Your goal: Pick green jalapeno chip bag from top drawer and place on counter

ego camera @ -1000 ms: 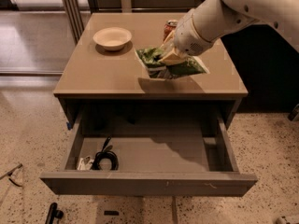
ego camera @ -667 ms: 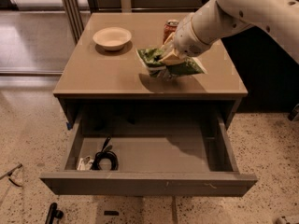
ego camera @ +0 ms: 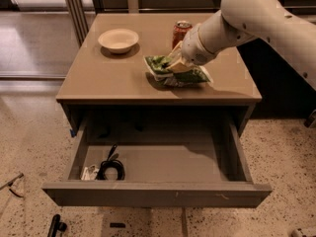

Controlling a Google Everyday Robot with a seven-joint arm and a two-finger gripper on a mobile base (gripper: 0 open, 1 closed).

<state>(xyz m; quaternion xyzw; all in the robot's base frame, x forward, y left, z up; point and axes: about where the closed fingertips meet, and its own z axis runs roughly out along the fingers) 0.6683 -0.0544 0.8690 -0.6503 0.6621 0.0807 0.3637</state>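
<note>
The bag (ego camera: 191, 76) has come down a touch and drifted slightly toward the front edge over the last second. It now looks to be lying on the bench (ego camera: 111, 80), right of centre, with its shadow tucked close under it. The tool (ego camera: 178, 64) is down on the bag's upper left part, with the arm reaching in from the right. From where I stand I cannot tell whether it is pinching the foil or has already loosened.

The drawer (ego camera: 158, 194) hangs wide open below. Only a black cable (ego camera: 111, 169) and a small white item lie in its front left corner, so the pick is done. A red can (ego camera: 181, 32) stands just behind the tool, and a bowl (ego camera: 118, 39) sits well to the left.

To my eye the task is at its last step: let go and lift clear, taking care not to knock the can.
</note>
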